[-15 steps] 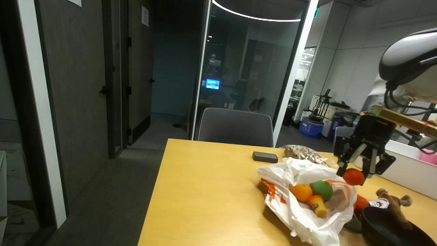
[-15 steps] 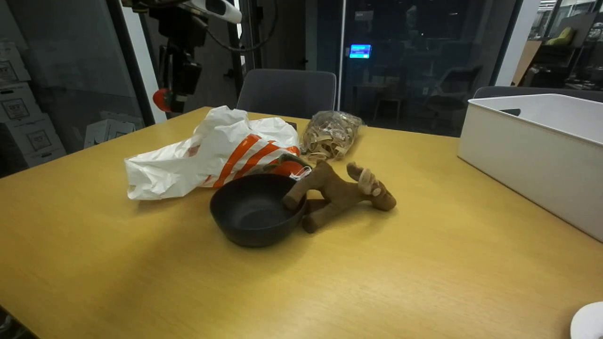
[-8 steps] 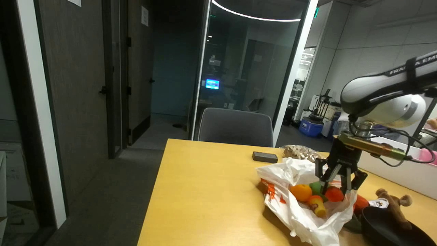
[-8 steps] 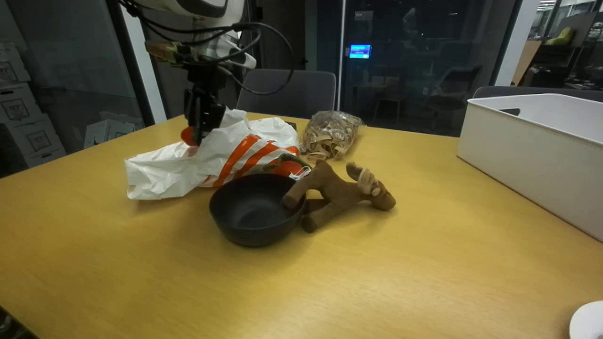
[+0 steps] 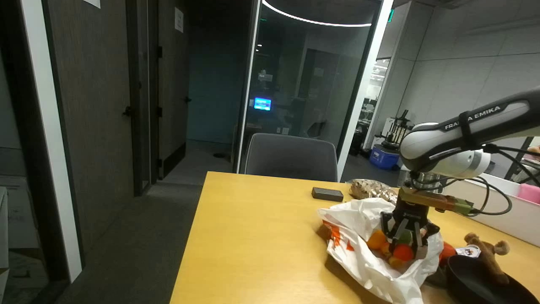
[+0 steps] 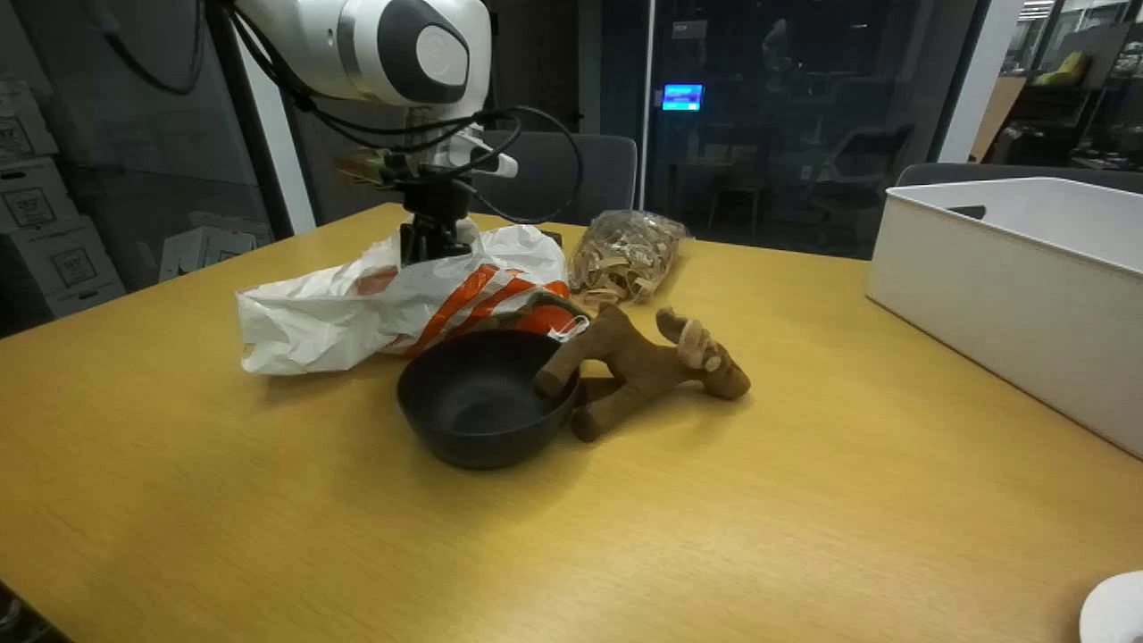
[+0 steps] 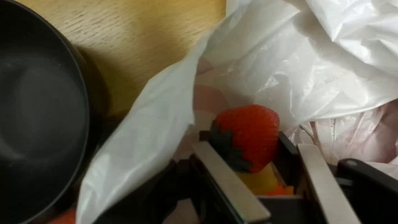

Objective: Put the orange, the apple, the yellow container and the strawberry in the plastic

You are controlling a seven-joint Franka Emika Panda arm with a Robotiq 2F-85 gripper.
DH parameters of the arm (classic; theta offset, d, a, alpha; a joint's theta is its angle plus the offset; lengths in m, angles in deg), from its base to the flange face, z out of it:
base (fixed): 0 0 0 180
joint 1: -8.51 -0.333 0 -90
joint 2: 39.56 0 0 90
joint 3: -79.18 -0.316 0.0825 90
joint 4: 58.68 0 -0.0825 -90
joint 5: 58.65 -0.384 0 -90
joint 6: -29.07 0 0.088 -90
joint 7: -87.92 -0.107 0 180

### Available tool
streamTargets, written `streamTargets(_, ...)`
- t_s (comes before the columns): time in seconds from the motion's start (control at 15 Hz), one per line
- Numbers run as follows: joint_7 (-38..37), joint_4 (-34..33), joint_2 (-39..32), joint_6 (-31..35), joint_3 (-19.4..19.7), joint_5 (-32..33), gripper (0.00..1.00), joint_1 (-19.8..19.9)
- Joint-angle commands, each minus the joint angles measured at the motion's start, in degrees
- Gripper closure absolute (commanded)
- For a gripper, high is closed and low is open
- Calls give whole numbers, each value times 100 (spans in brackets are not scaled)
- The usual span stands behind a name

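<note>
A white plastic bag with orange stripes lies open on the table; it also shows in an exterior view and in the wrist view. My gripper reaches down inside the bag's opening. It is opening around a red strawberry with dark green leaves, still between the fingertips. The strawberry also shows in an exterior view. In the bag are an orange, the yellow container, partly hidden under the strawberry, and a green round fruit, possibly the apple, behind the fingers.
A black bowl stands against the bag, with a brown plush moose leaning on it. A red object lies between bowl and bag. Behind are a clear bag of brown pieces and a dark block. A white box stands aside.
My gripper has moved across and down from above the bag's edge into its opening, carrying the strawberry. The bag's near side has shifted slightly.
</note>
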Motion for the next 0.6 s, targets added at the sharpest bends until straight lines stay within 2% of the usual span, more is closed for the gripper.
streamTargets(0.0, -94, -280, -79, -151, 127, -10, 17, -67)
streamTargets(0.13, 184, -309, 83, -467, 116, -218, 2, 50)
streamTargets(0.53, 1783, -650, 601, -2202, 167, -1405, 0, 680)
